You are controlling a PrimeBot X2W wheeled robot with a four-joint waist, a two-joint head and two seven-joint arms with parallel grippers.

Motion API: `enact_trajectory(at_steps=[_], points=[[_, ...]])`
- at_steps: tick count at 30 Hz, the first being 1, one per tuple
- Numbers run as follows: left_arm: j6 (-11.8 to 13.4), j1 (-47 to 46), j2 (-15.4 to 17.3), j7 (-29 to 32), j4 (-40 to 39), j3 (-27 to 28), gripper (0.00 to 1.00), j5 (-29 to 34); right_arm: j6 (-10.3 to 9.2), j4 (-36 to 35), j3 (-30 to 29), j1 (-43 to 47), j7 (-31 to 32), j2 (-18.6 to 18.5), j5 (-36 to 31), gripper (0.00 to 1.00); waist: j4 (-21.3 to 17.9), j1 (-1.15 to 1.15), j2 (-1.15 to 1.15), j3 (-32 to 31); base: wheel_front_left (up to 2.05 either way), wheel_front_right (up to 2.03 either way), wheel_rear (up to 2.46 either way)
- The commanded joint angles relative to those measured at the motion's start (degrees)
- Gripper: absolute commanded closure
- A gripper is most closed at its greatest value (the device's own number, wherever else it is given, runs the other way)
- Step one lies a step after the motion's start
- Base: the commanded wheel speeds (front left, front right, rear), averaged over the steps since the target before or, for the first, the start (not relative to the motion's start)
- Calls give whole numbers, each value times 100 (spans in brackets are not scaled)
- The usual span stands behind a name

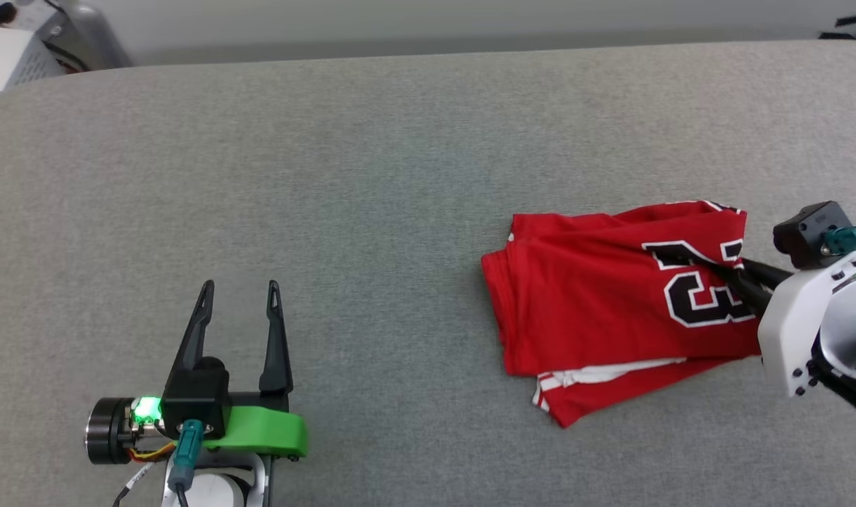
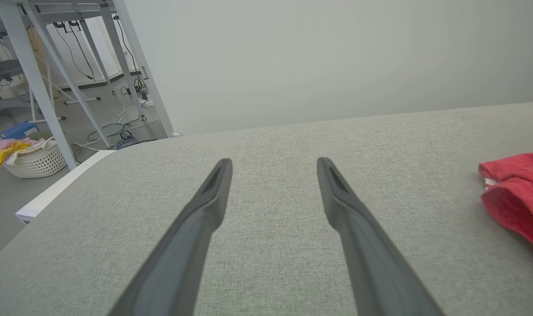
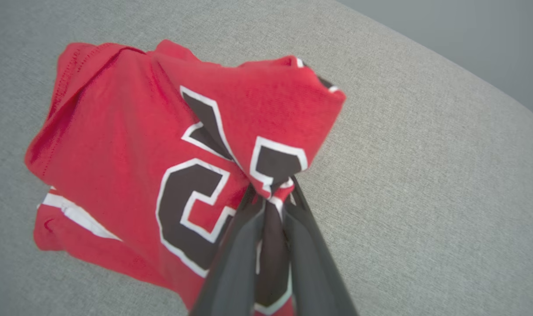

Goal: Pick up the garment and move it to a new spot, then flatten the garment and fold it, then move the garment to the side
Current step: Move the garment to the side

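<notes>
The red garment (image 1: pixel 597 296) lies folded on the grey table at the right, its dark "23" facing up and a white sleeve edge showing at its near side. My right gripper (image 1: pixel 723 271) reaches in from the right and is shut on the garment (image 3: pixel 130 145) at the numbers, pulling a fold of cloth up between its fingers (image 3: pixel 235 263). My left gripper (image 1: pixel 239 287) rests open at the lower left, well away from the cloth, with nothing between its fingers (image 2: pixel 205 210). In the left wrist view, a corner of the garment (image 2: pixel 518 197) shows at the right edge.
The grey fabric-covered table (image 1: pixel 364 176) stretches wide to the left of the garment. Its far edge meets a pale wall. Beyond the table's left corner stand metal frame legs (image 2: pixel 38 79), cables and a white basket (image 2: pixel 33 160) with clothes on the floor.
</notes>
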Motion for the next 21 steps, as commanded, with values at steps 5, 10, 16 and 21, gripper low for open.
enact_trajectory(at_steps=[5, 10, 16, 21], points=[[24, -117, 105, -33, -154, 18, 0, 106, -5, -64, -237, -282, 31, -53, -140, 100, -719, -1, 0, 396, 0, 0, 0], [36, -298, 209, -33, -331, 31, 0, 151, -5, 136, -440, -491, -36, -132, -222, 100, -890, -1, 0, 760, 0, 0, 0], [4, -564, 314, -33, -508, -44, 0, 192, -5, 783, -845, -840, -161, -417, -362, 100, -816, -1, 0, 1285, 0, 0, 0], [15, -753, 358, -33, -625, -110, 0, 210, -5, 1461, -1150, -1193, -283, -744, -566, 100, -674, -1, 0, 1674, 0, 0, 0]])
